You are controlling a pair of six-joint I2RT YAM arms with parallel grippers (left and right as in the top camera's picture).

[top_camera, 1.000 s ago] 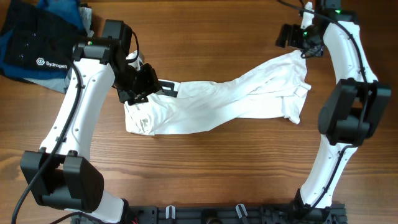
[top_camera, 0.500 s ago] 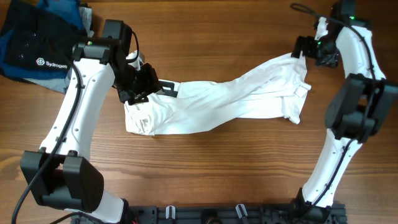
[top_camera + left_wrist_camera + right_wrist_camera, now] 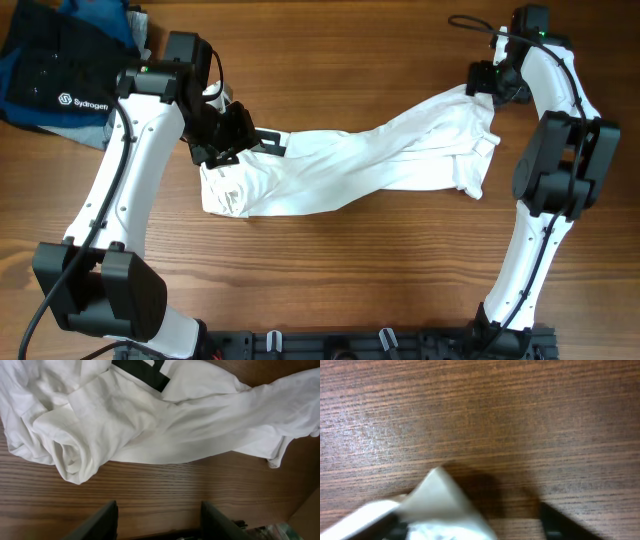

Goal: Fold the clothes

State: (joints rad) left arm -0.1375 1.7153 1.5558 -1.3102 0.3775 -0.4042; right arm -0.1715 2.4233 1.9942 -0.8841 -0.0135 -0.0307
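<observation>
Wood-grain table point(image 3: 330, 290) fills every view. On it, your right end effector point(image 3: 481, 84) sits at the far right, jaws apart, with a pointed corner of the white garment point(image 3: 350, 165) lying between them. That wrist view is blurred, but the jaws look unclamped, standing around the cloth rather than pinching it. Your left end effector point(image 3: 159, 510) is released too. Its jaws stand apart over bare wood with nothing between them, and the cloth begins just ahead of them, a rolled, bunched edge nearest.

Outward from there, the garment lies on the table between the two arms, not yet folded. Its long axis runs side to side. It starts at the crumpled end by the left arm, where the black-and-white striped patch point(image 3: 268, 140) shows, crosses a twisted middle, and ends at the wider right end, which angles toward the far edge. A dark folded stack point(image 3: 55, 70) sits in the far left corner, well apart.

As I judge it, the next move turns on that corner. The right arm is by far the nearer one to it, and the rest of the cloth stretches away from it toward the left. A pull along that axis will meet the twist in the middle, so expect the thin cloth to drag rather than lift cleanly.
</observation>
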